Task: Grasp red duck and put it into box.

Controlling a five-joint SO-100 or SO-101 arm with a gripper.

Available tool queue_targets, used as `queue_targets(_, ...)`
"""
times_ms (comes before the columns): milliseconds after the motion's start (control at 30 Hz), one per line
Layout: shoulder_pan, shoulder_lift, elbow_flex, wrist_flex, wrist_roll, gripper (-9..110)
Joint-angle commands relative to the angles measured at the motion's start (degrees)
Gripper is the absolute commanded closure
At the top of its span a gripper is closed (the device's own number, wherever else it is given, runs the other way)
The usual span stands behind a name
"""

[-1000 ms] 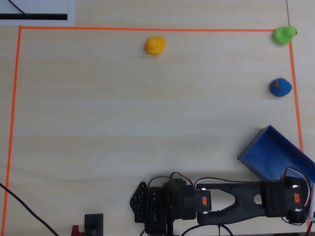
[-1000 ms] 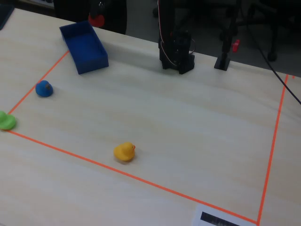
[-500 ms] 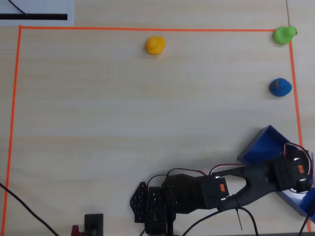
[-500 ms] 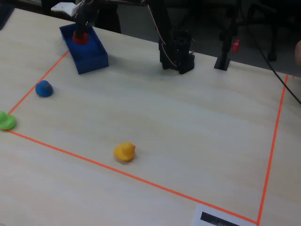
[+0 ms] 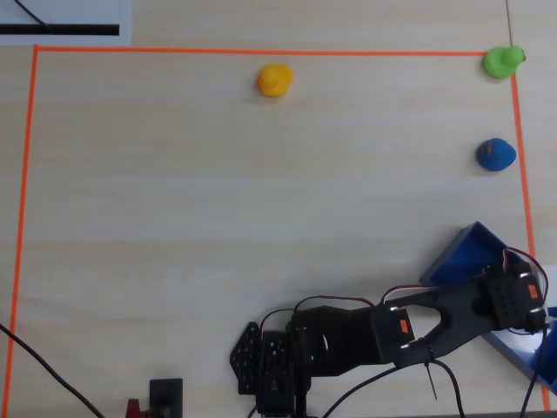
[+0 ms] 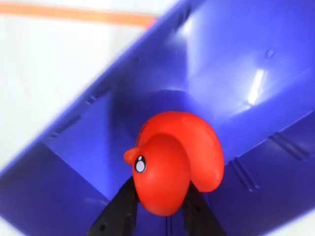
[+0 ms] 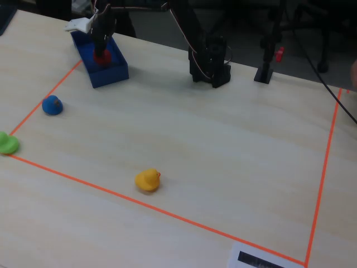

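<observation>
Wrist view: the pincer (image 6: pixel 156 216) is clenched on the red duck (image 6: pixel 174 160), its two black fingers (image 6: pixel 118 209) pressing the lower body from either side. The duck's head and eye face the camera. Behind and around it are the inner walls and floor of the box (image 6: pixel 236 73), so the duck sits inside the box opening; whether it touches the floor cannot be told. Pale surface (image 6: pixel 49 73) and a strip of orange tape (image 6: pixel 74 14) show beyond the box wall.

Fixed view: the arm reaches from its base (image 7: pixel 209 67) to the box (image 7: pixel 114 72) at the far left, with the red duck (image 7: pixel 101 56) visible inside it. Nearer the camera are the blue duck (image 7: pixel 52 104), the green duck (image 7: pixel 8 143) on the tape line, and the yellow duck (image 7: pixel 148 180).
</observation>
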Motion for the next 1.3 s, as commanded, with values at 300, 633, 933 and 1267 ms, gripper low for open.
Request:
queue_targets(300, 0.18, -0.09, -4.83, -6.77, 4.92, 83)
queue_targets(633, -1.76, 8.26, -14.68, -11.34, 12.13, 84)
queue_targets(933, -19.34, 40.78, 4.92, 9.84, -0.26, 97)
queue_targets(1267, -53.88, 83.58, 49.48, 19.69, -6.86, 101)
